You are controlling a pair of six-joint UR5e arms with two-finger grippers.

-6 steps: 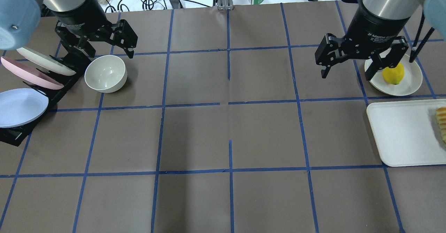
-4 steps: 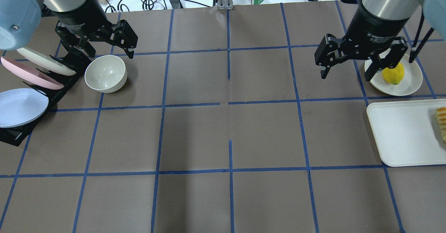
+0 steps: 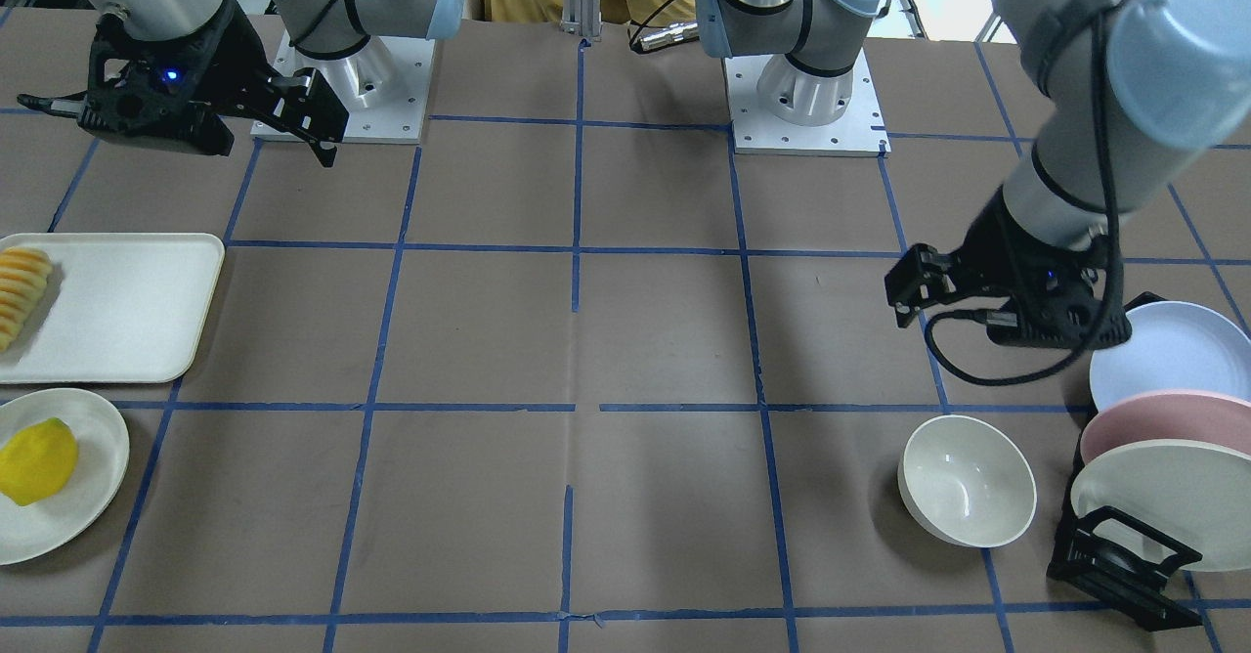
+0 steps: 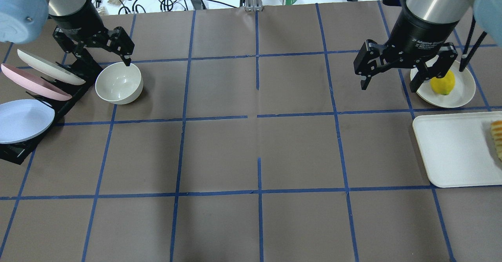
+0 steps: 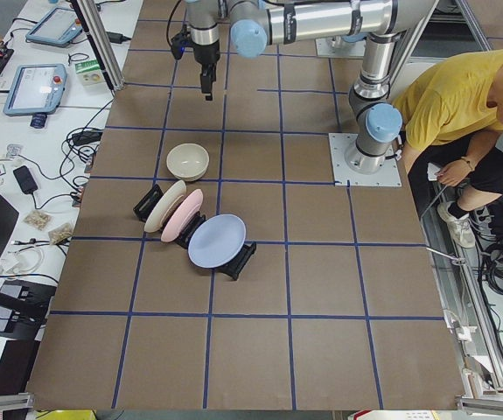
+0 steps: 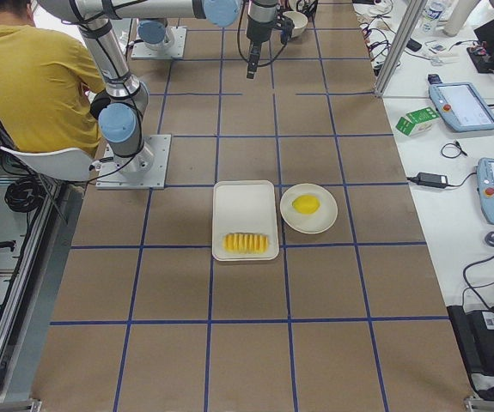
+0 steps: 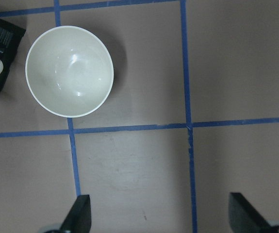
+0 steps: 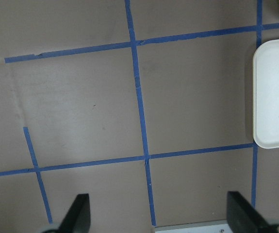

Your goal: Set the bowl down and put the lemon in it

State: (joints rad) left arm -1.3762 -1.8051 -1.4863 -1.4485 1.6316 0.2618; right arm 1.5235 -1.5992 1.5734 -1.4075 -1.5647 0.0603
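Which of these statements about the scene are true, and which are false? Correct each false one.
1. The lemon lies on a round plate. True.
2. The lemon is already in the bowl. False: the bowl is empty.
3. Both grippers are open and hold nothing. True: the left gripper and the right gripper are spread wide and empty.
4. The tray sits next to the bowl. False: the tray lies beside the lemon's plate, far across from the bowl.
5. A black rack stands beside the bowl. True.
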